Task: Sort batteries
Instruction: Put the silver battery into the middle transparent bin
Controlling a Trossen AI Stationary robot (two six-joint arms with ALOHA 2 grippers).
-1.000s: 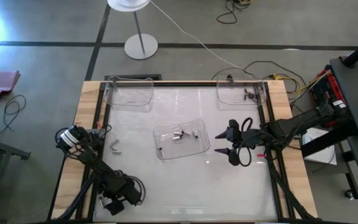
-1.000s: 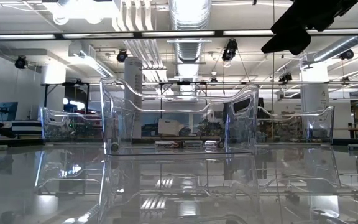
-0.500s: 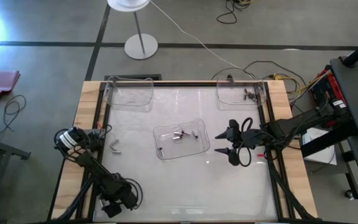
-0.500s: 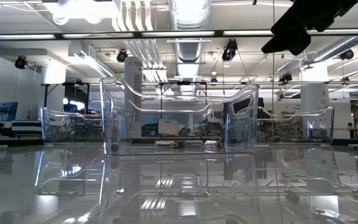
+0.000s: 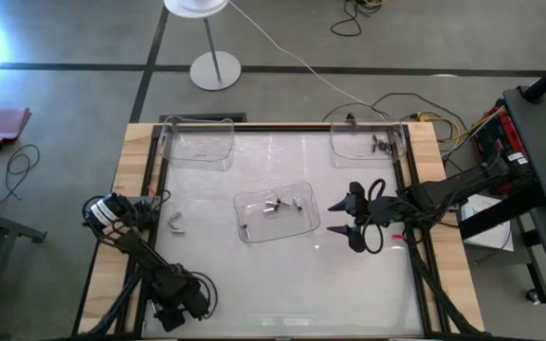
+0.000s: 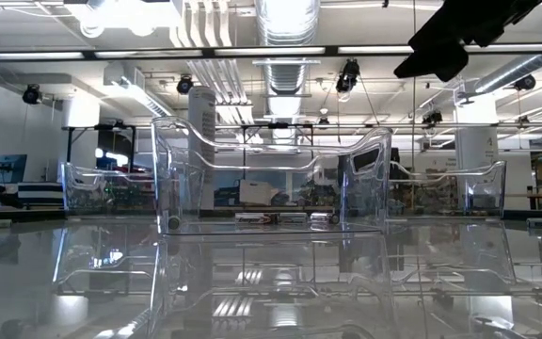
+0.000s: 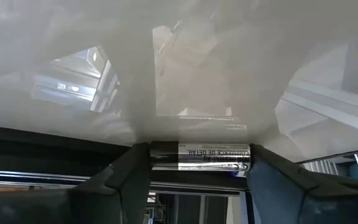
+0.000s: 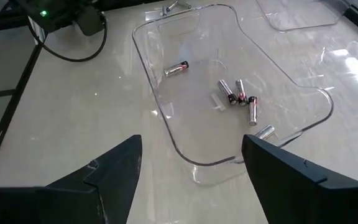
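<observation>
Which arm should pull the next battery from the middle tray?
Right. The right gripper is open, empty, beside the middle tray. The left gripper already clamps a battery at the table's left edge.

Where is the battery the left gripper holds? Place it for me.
In the left wrist view the battery lies crosswise, clamped between the left gripper's fingers. The high view puts that gripper at the table's left edge, beside two loose batteries.

Overhead, table-level, two wrist views
</observation>
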